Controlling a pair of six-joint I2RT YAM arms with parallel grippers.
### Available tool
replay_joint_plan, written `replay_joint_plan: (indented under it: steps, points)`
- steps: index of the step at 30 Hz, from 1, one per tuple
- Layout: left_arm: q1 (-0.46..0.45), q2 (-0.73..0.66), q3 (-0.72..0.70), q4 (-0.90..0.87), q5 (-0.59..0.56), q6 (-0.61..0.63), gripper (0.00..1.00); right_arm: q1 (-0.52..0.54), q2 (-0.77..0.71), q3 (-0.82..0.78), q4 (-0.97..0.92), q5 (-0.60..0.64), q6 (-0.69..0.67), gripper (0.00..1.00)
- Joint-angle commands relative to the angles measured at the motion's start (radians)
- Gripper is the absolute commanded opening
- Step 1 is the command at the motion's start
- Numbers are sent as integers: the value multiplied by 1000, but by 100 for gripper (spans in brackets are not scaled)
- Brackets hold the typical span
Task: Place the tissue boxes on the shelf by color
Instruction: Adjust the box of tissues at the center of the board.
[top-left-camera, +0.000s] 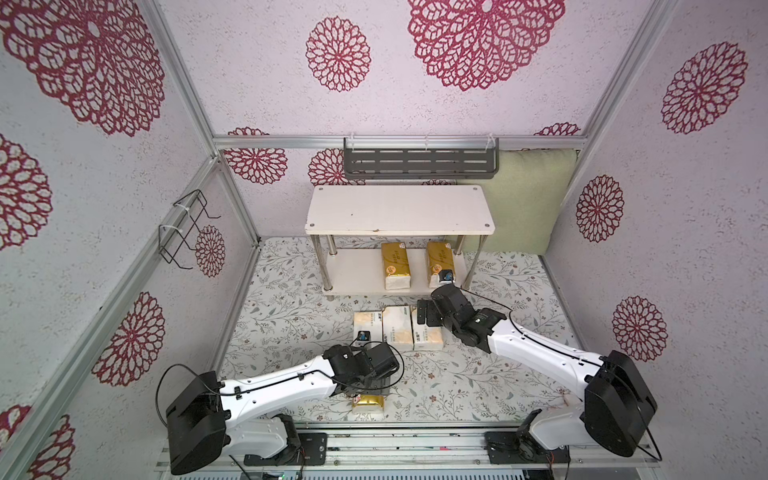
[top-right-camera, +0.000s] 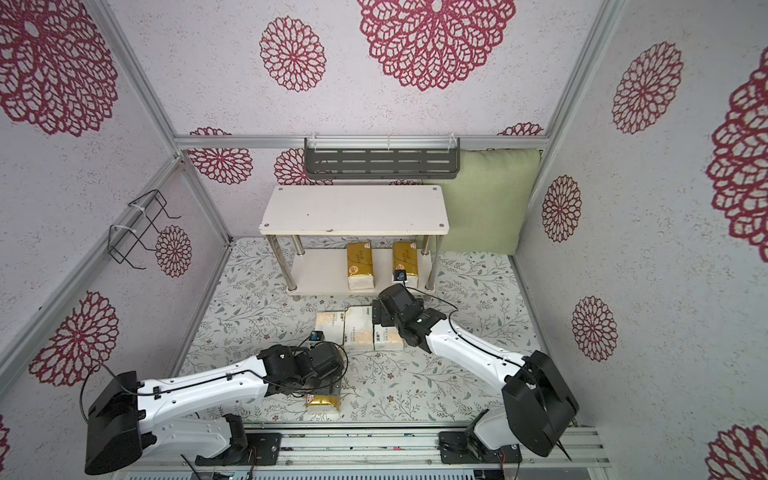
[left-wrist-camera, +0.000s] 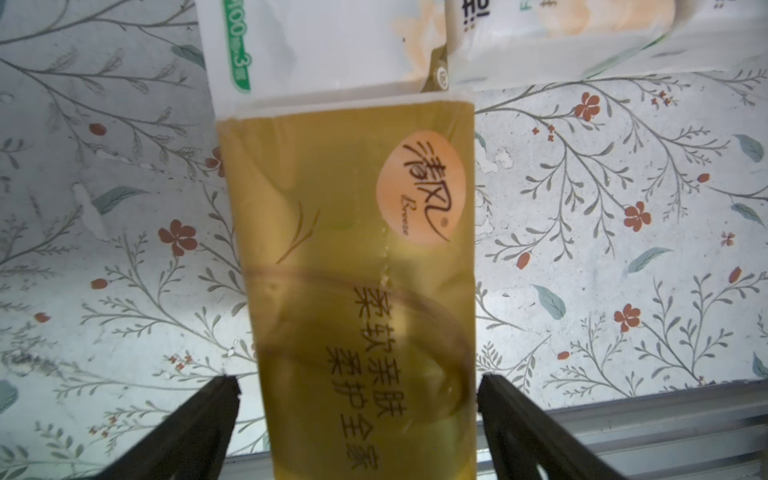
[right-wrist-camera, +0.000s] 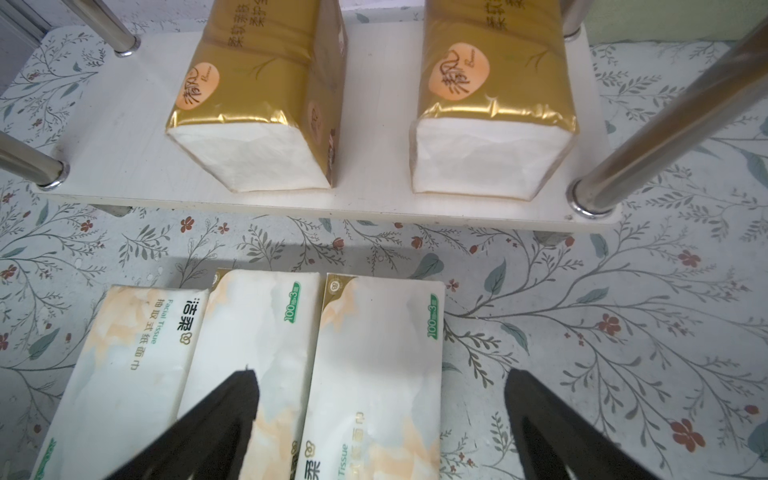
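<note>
The shelf (top-left-camera: 399, 210) (top-right-camera: 353, 208) stands at the back; its top board is bare. Two gold tissue boxes (top-left-camera: 395, 264) (top-left-camera: 438, 259) lie side by side on its lower board (right-wrist-camera: 124, 124). Three white tissue boxes (right-wrist-camera: 120, 353) (right-wrist-camera: 249, 332) (right-wrist-camera: 374, 353) lie in a row on the mat in front of it. My right gripper (right-wrist-camera: 384, 374) hovers open over the rightmost white one. A third gold tissue box (left-wrist-camera: 349, 249) (top-left-camera: 368, 405) lies near the front edge. My left gripper (left-wrist-camera: 357, 382) is open astride it, with a fingertip on each side.
A dark grey slotted rack (top-left-camera: 419, 162) hangs on the back wall above the shelf. A black wire holder (top-left-camera: 187, 228) is on the left wall. A green cushion (top-left-camera: 523, 199) leans at the back right. A metal rail (top-left-camera: 415, 440) runs along the front edge.
</note>
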Motion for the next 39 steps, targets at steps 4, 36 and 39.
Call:
replay_joint_plan:
  steps: [4, 36, 39]
  points:
    - [-23, 15, 10, -36, 1, -19, 97, 0, 5, 5, 29, 1, 14, 99]
    - [48, 69, 28, 50, -26, 103, 85, 0, 21, -2, 45, -13, 14, 99]
    - [58, 71, 29, 63, -26, 111, 85, 0, 20, -3, 42, -13, 15, 99]
